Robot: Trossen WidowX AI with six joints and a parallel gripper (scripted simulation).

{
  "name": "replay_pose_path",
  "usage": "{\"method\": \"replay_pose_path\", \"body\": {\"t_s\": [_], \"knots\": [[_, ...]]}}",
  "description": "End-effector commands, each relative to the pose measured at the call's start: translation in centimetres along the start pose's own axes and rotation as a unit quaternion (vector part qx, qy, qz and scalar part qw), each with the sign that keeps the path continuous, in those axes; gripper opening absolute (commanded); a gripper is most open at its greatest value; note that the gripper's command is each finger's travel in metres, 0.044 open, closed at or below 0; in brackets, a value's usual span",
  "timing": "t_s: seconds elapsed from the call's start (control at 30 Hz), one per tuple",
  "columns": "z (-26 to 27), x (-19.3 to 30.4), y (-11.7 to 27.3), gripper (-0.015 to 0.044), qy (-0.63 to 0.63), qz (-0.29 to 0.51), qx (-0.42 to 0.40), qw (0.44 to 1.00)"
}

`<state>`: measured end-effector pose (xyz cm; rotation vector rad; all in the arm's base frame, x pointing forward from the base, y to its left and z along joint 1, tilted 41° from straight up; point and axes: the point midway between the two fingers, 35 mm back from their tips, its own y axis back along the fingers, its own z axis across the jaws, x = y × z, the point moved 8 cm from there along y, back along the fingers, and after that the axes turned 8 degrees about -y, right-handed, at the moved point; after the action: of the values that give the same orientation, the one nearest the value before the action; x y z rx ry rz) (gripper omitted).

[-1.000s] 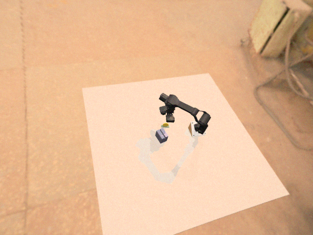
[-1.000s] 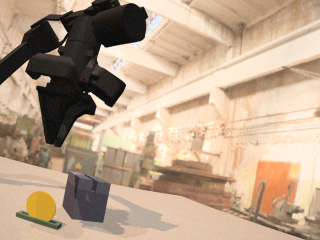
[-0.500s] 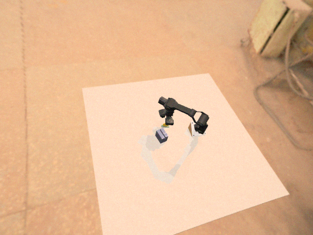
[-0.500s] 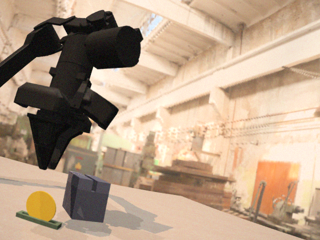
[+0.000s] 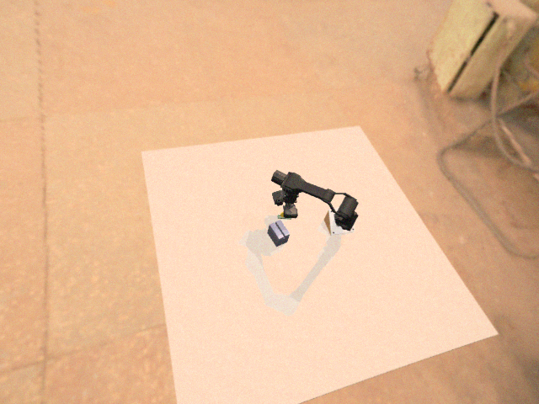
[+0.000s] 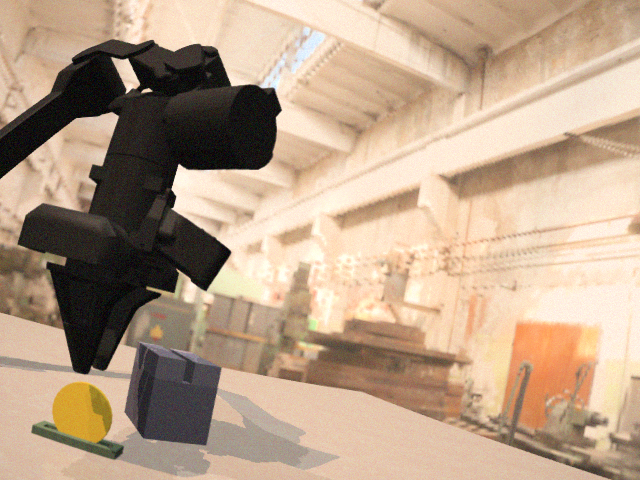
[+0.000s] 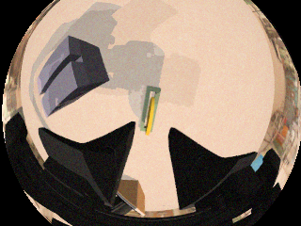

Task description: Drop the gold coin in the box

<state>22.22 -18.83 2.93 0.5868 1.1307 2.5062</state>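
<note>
Gold coin [image 6: 81, 411] stands on edge in its green holder [image 6: 77, 439] near mid-desk, just beside grey box [image 6: 172, 393]; thin, rigid, likely slick, best pinched across its flat faces near the top; gripper [image 6: 92, 364] hovers above, fingers part-open, empty.

A pale mat [image 5: 348, 304] carries the grey box [image 6: 173, 395] and green holder [image 6: 77, 439].

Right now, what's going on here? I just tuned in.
The arm's gripper hangs just above the gold coin, fingers part-open and holding nothing. The coin stands on edge in its green holder, untouched, lined up with the gap between the fingers in the wrist view. The grey box sits beside it, slot up. No grasp yet.
</note>
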Motion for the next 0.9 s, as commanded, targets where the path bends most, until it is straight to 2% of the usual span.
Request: {"method": "replay_pose_path", "body": {"t_s": [0.0,0.87], "knots": [[0.1,0.0,-1.0,0.0161,-0.002,0.003,-0.003,1.0],[0.2,0.1,-4.8,0.0161,-0.001,0.004,-0.004,1.0]]}}
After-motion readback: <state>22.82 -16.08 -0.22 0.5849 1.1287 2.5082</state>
